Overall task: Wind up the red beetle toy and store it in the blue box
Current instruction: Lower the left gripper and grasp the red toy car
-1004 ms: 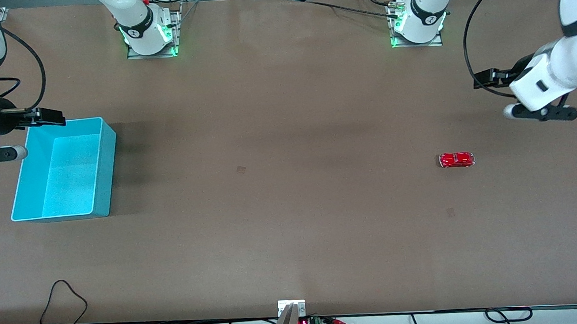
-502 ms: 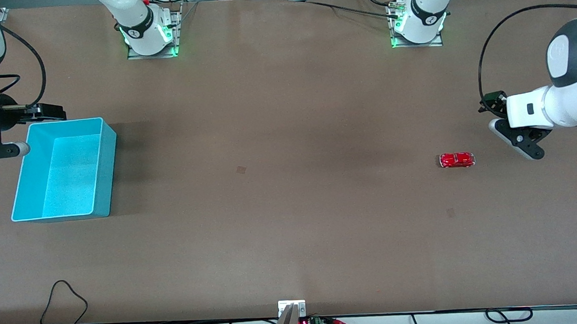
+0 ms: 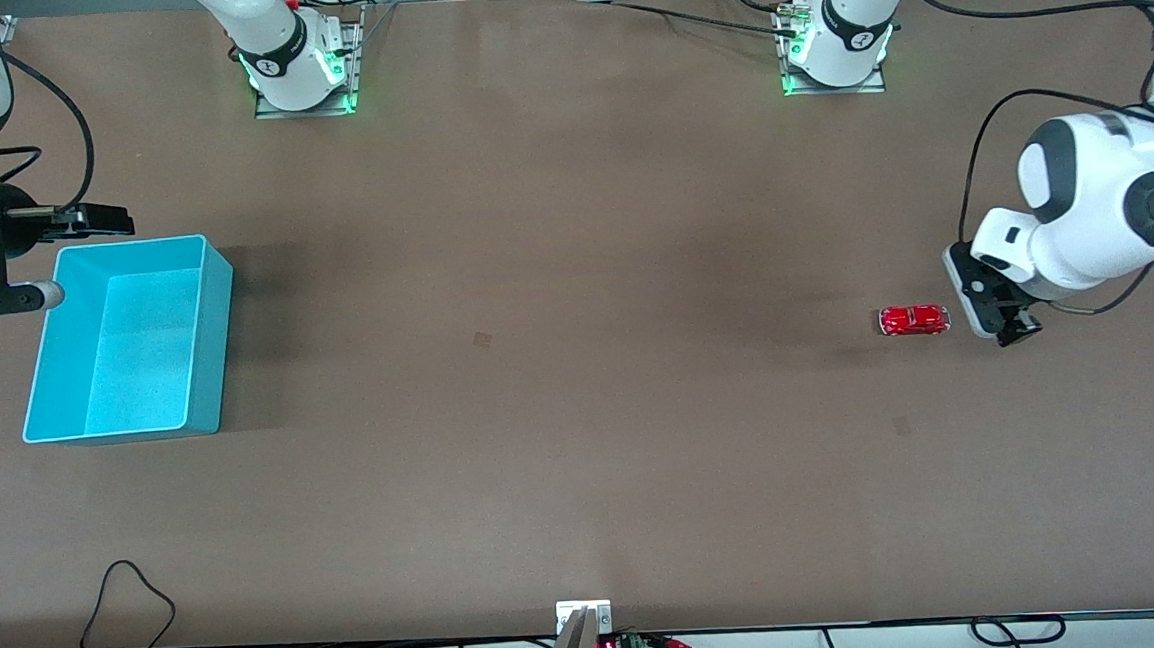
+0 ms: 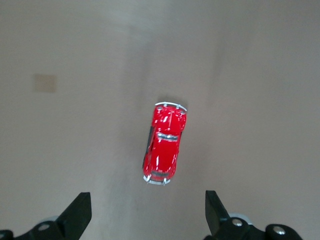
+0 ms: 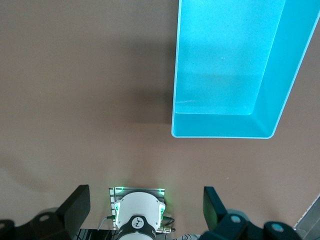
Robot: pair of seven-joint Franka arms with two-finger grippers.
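Red beetle toy [image 3: 914, 320]: 1, on the table [image 3: 583, 414]
Blue box [image 3: 127, 339]: 1, nothing inside
Gripper: 2, namely left gripper [image 4: 148, 216] with fingers spread and right gripper [image 5: 145, 214] with fingers spread
Arm base with green lights: 2, namely right arm base [image 3: 301, 75] and left arm base [image 3: 836, 53]

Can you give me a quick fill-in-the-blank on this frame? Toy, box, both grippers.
1. The red beetle toy sits on the bare table, toward the ____ arm's end.
2. The left gripper has its fingers ____, with the toy not yet between them.
3. The blue box holds ____.
4. The right gripper hangs by the blue box's edge toward the ____ arm's end of the table.

Missing words: left; open; nothing; right
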